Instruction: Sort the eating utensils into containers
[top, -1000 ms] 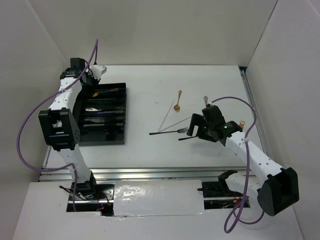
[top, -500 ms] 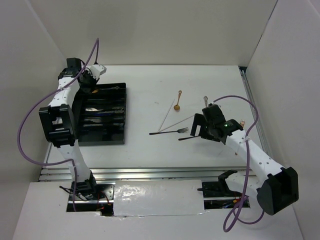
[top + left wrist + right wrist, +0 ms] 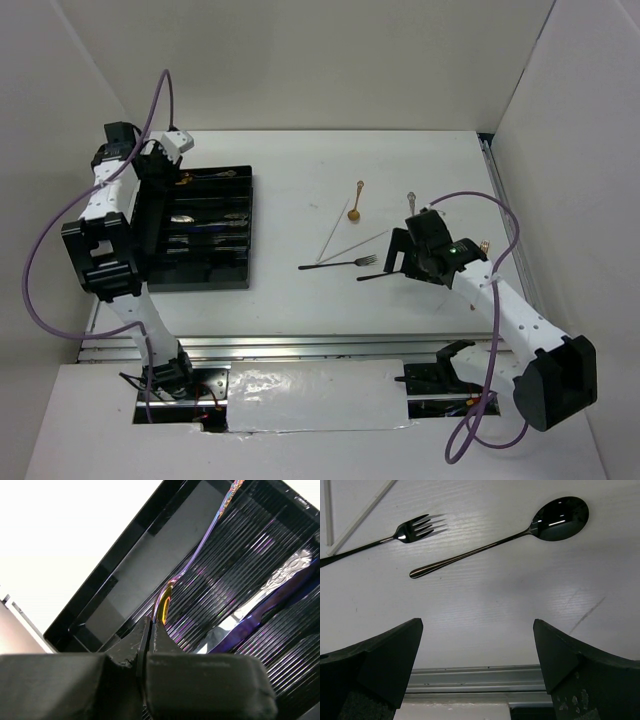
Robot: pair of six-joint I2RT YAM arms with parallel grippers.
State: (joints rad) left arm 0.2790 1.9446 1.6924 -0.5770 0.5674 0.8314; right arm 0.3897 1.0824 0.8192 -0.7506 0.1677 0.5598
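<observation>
Spoon (image 3: 560, 512) flat on desk (image 3: 485, 610) beside fork (image 3: 415, 530), near wide-open empty right claw (image 3: 477, 625): may slip or knock fork. Left claw (image 3: 149, 630) shut on another spoon.

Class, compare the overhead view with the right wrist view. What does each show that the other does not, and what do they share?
Only the overhead view shows the black tray with cutlery already in it, the left arm alongside it, and the gold-bowled spoon lying on the table. Only the right wrist view shows the bowl of the black spoon; from overhead the right pincer covers it, leaving just the handle. Both show the black fork, parts of the chopsticks, the white table and that pincer, open.
</observation>
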